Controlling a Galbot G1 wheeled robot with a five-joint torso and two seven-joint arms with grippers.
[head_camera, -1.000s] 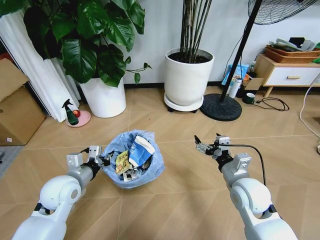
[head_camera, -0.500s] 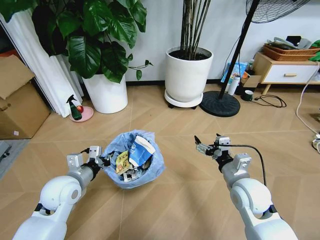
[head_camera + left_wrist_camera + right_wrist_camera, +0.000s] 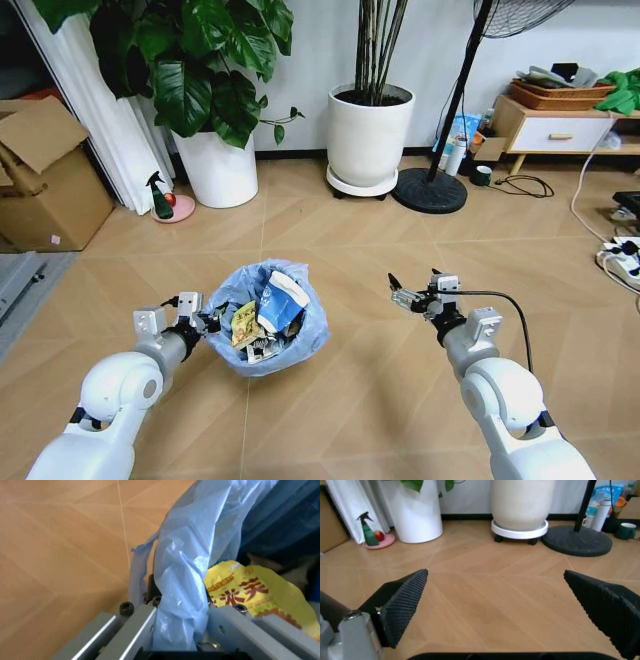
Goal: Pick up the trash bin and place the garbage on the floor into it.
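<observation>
Currently, the trash bin [image 3: 270, 318] is held by the left gripper [image 3: 207, 322], whose fingers [image 3: 145, 628] are clamped over the bin's rim and the blue plastic liner [image 3: 187, 573], one finger outside and one inside. The bin is seen just off the end of the left arm, above the herringbone floor [image 3: 380, 250]; whether it is lifted or resting cannot be told. Inside the bin, a yellow wrapper [image 3: 250, 592] is pressed next to the inner finger, and a blue-white packet [image 3: 281, 300] is stood upright at the bin's middle, with further litter beneath it. The right gripper [image 3: 403, 290] is held to the right of the bin, well apart from it, its black pads [image 3: 402, 603] spread wide with nothing between them. Beyond the bin, two white plant pots [image 3: 370, 135], a fan base [image 3: 430, 190] and a green spray bottle [image 3: 160, 196] are seen near the wall.
</observation>
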